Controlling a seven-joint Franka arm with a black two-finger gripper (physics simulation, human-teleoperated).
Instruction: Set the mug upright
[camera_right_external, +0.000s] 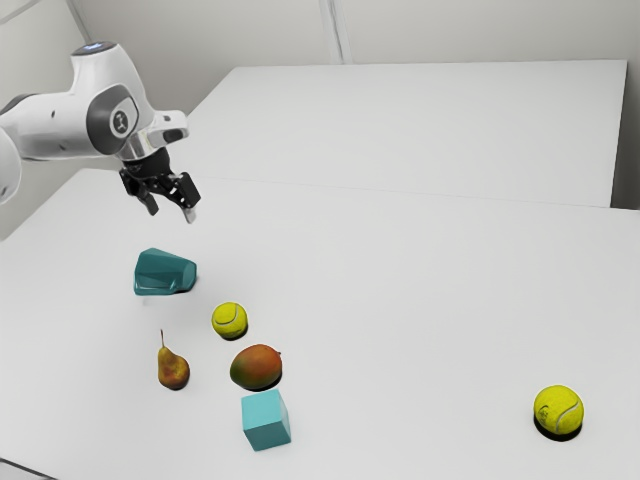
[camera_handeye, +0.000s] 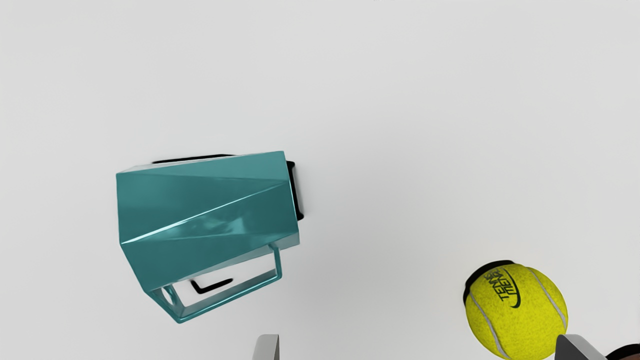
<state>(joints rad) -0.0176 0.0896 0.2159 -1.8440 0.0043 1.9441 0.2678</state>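
One white arm (camera_right_external: 60, 125) is seen at the exterior view's left, its black gripper (camera_right_external: 170, 208) held above the table (camera_right_external: 400, 280) with the fingers spread wide and nothing gripped. Beneath it, the teal mug (camera_right_external: 163, 273) is found lying on its side on the tabletop — clear of the fingers, with open space left between. In the wrist view the mug is placed mostly to one side of the gap between the fingertips, beyond the nearer one, and its handle (camera_handeye: 232, 301) is turned toward the fingers' side. In front of the mug in the exterior view, a brown pear (camera_right_external: 173, 370) is met, and toward the right a yellow tennis ball (camera_right_external: 229, 320), by which the other fingertip is overlapped or closely neighboured in the wrist view. Next a red and green mango (camera_right_external: 257, 368) is seen near that ball, and just beside the mango a light blue cube (camera_right_external: 266, 420) is set down. Well apart from all of these — at the exterior view's far right — a second tennis ball (camera_right_external: 558, 410) is shown resting on the table.
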